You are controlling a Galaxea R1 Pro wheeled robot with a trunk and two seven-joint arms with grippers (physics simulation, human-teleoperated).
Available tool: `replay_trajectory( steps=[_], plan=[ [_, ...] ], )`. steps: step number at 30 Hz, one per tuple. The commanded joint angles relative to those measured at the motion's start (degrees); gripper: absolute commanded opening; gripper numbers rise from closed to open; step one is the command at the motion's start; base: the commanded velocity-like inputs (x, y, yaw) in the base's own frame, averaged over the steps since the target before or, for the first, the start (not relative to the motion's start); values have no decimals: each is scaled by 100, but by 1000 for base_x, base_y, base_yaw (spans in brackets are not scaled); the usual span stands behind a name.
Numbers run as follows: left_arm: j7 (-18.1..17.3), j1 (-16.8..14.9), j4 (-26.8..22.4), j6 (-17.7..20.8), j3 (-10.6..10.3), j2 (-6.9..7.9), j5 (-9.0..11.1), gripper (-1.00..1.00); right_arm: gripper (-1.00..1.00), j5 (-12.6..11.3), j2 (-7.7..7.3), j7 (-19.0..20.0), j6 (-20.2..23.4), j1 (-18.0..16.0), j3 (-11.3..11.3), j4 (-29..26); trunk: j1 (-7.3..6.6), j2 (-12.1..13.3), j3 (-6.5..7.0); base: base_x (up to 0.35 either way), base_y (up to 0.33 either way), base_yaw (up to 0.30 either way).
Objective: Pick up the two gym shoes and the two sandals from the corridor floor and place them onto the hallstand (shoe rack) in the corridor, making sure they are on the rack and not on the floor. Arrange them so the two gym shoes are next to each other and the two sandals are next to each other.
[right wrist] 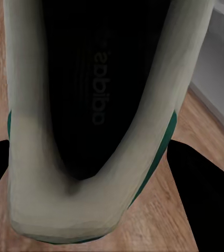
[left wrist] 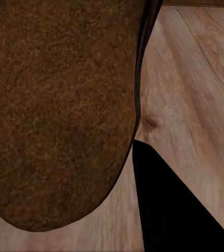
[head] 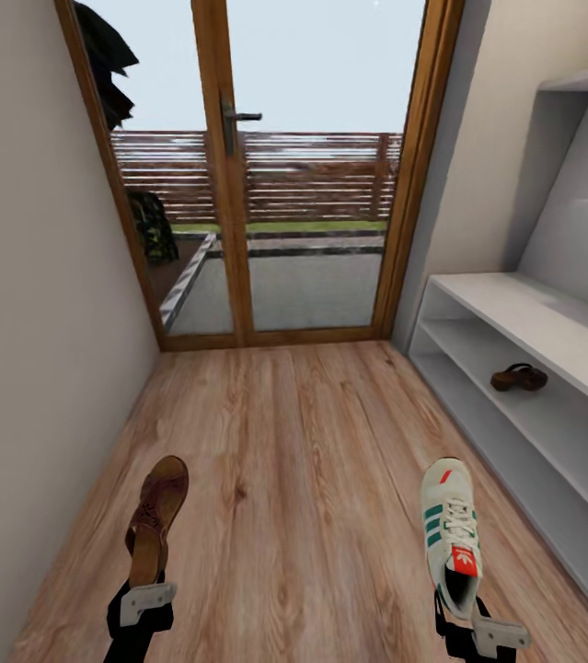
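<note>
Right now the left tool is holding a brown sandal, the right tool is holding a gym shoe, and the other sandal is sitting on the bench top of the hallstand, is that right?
Not quite. The other sandal sits on the upper open shelf of the hallstand, under the bench top, as the head view shows. The rest holds: the left tool grips a brown sandal and the right tool grips a gym shoe.
</note>
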Motion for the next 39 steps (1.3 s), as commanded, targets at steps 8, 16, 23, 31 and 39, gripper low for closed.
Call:
replay_trajectory(
  steps=[8,16,23,31,39],
  plan=[
    [61,-4,-7,-15,-44,10,2,-100,-100,-48,-2,-18,-16,-4,50,1,2,-2,23,322,140,-273],
    [61,-4,-8,-18,-44,10,2,-100,-100,-49,-2,-18,-16,-3,50,1,2,-2,52,316,143,-273],
    [61,-4,-8,-20,-44,10,2,-100,-100,-45,-2,-18,-16,-4,50,1,2,-2,76,299,175,-273],
    [61,-4,-8,-20,-44,10,2,-100,-100,-45,-2,-18,-14,-3,50,1,2,-2,105,281,209,-273],
    [61,-4,-8,-13,-44,10,2,-100,-100,-45,-2,-18,-8,-3,50,1,2,-2,133,280,213,-273]
  ],
)
